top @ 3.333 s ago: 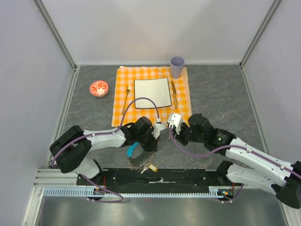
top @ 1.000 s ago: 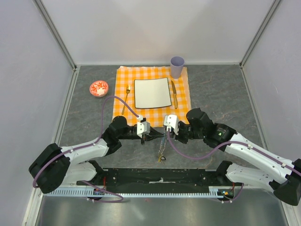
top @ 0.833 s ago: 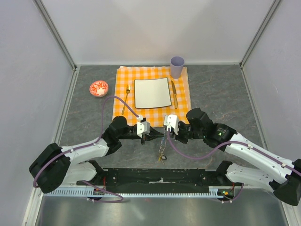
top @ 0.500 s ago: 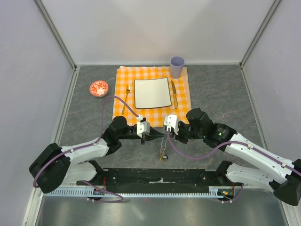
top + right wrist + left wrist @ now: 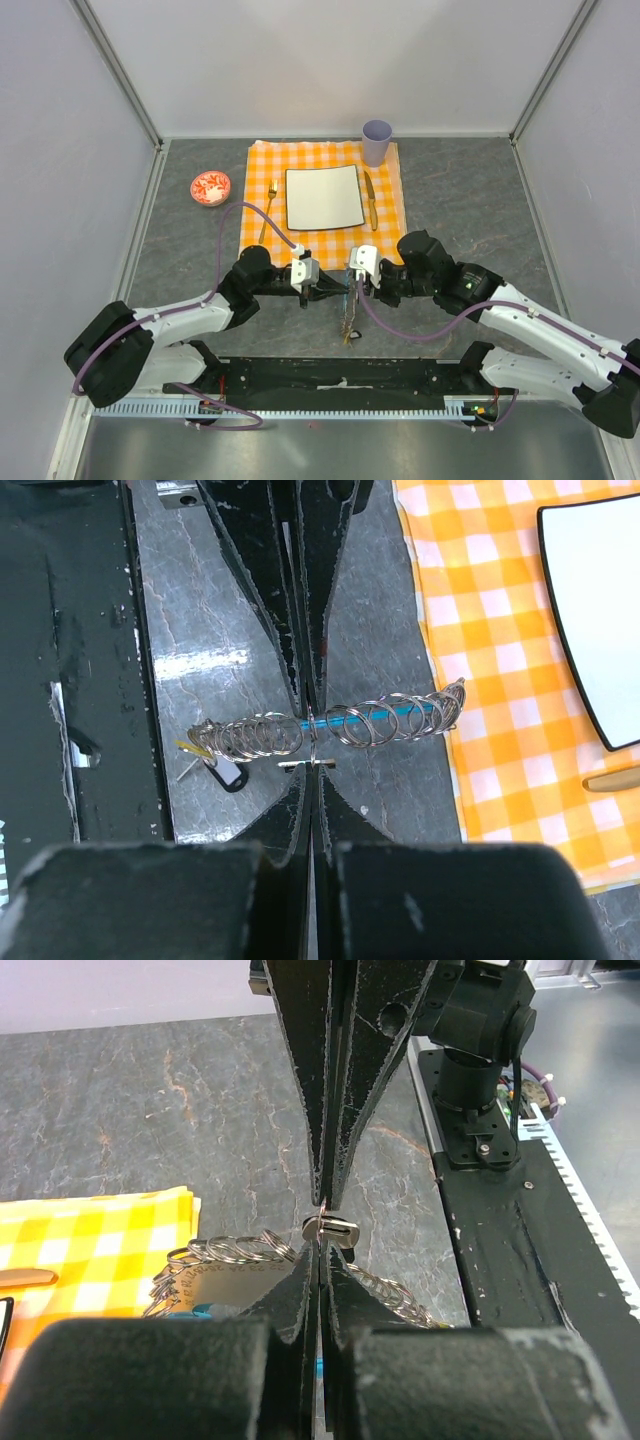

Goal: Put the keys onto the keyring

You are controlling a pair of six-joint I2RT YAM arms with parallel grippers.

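Left gripper [image 5: 320, 1260]: black, scuffed, wedge-shaped fingers pressed flat together with no gap. The tips face the right gripper's tips, close to the middle of the desk's near edge.
Right gripper [image 5: 313, 778]: the same black tapered fingers, also closed tight, tip to tip with the left pair.
Fitting [image 5: 332, 1229]: a small rounded silvery metal piece right where the two pairs of tips meet. Which pair pinches it cannot be told.
Keyring [image 5: 385, 718]: a string of thin silvery wire loops with a turquoise-blue tag [image 5: 350, 718] running along it. It stretches from the placemat's near edge toward the desk's near edge and passes by the fingertips. It hangs clear of the desk.
Keys [image 5: 228, 775]: at the string's end closest to the near edge. One has a dark head, with a thin brass-yellow one beside it.
Desk [image 5: 460, 200]: grey, veined, stone-look top.
Placemat [image 5: 260, 200]: orange-and-white checked cloth, midway along the far edge.
Plate [image 5: 324, 197]: white, glossy, square with rounded corners, on the placemat.
Fork [image 5: 268, 210], knife [image 5: 371, 200]: gold, one on either side of the plate.
Cup [image 5: 377, 140]: pale lilac, round, at the placemat's far right corner.
Bowl [image 5: 210, 187]: round, red-and-white, off the cloth toward the left edge.
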